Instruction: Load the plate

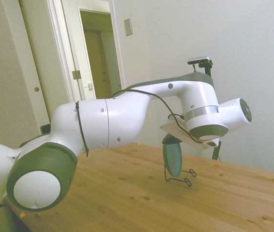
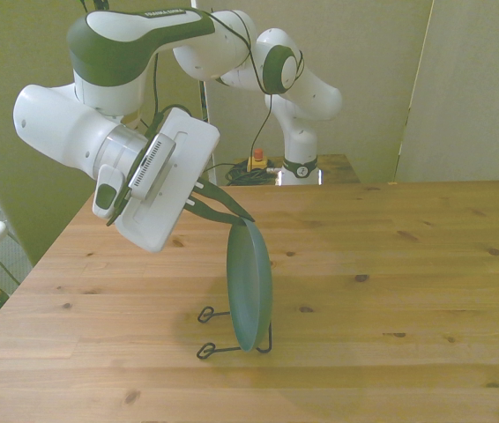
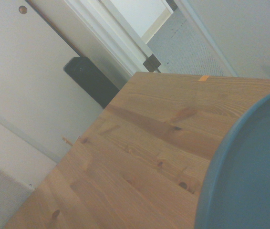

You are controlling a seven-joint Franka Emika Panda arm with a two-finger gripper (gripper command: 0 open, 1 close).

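Observation:
The dark teal plate [image 2: 249, 286] stands upright on its edge in a black wire rack [image 2: 207, 352] near the middle of the wooden table [image 2: 391, 264]. My gripper [image 2: 242, 220] comes down at a slant from the front view's left. Its dark fingers [image 2: 219, 204] meet at the plate's top rim and look shut on it. In the side view the plate [image 1: 172, 157] hangs under my wrist, its lower edge in the rack [image 1: 188, 181], and the gripper [image 1: 170, 140] is mostly hidden. The wrist view shows the plate's rim and face [image 3: 254, 176] close up.
The rack's wire feet stick out toward the front view's left. A red stop button [image 2: 255, 163] and cables lie behind the table's far edge by the arm's base. A door and a dark box [image 3: 89, 78] stand beyond the table's edge.

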